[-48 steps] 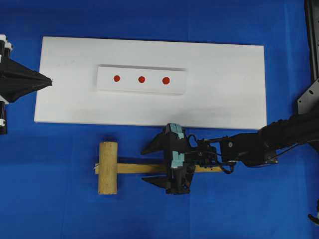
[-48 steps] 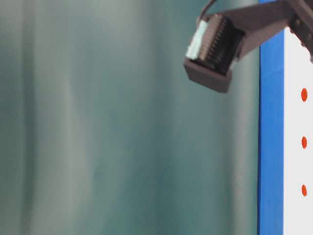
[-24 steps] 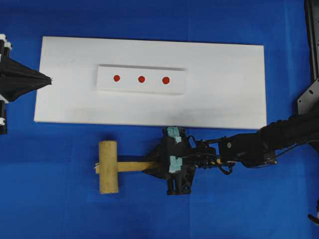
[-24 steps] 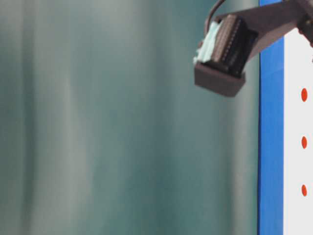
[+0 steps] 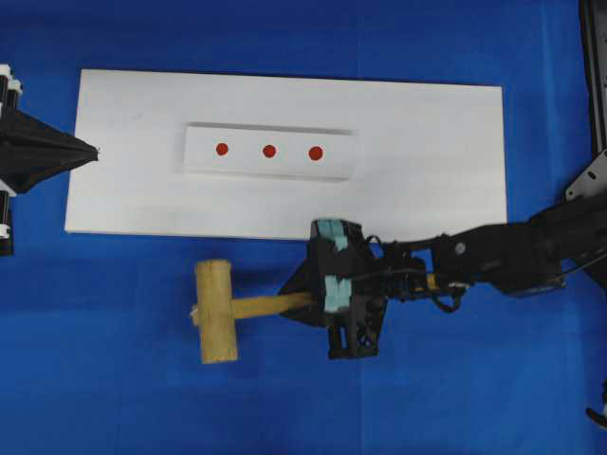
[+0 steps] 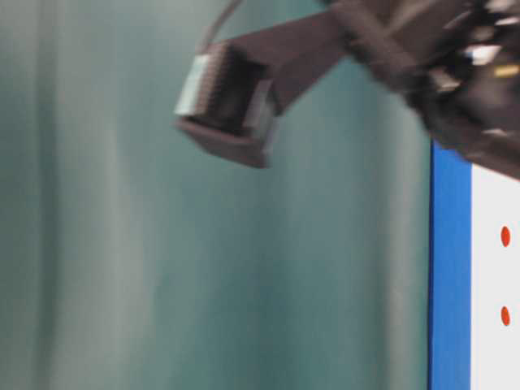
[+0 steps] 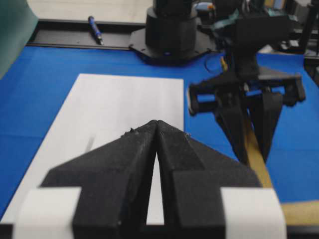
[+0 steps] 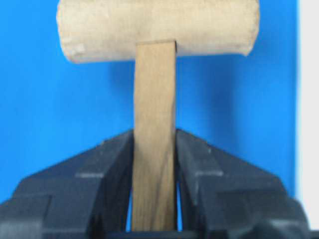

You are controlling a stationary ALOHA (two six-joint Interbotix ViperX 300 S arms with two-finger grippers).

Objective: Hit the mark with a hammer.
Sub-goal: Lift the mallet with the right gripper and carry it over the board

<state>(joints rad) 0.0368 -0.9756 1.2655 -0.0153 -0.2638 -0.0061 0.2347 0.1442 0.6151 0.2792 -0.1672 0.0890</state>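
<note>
Blue cloth (image 5: 114,379) under white board (image 5: 427,161); three red marks, the middle mark (image 5: 269,151) among them, on raised strip. Overhead: hammer (image 5: 216,310) just below board, handle clamped by right gripper (image 5: 318,305); left gripper (image 5: 90,150) shut, empty, at board's left edge. Advised: lift level, square head over one mark before striking. Right wrist: pads (image 8: 119,154) flush on handle faces, unseen overhead. Left wrist: handle (image 7: 254,154) running under right gripper. Table-level: only blurred arm and board edge.
</note>
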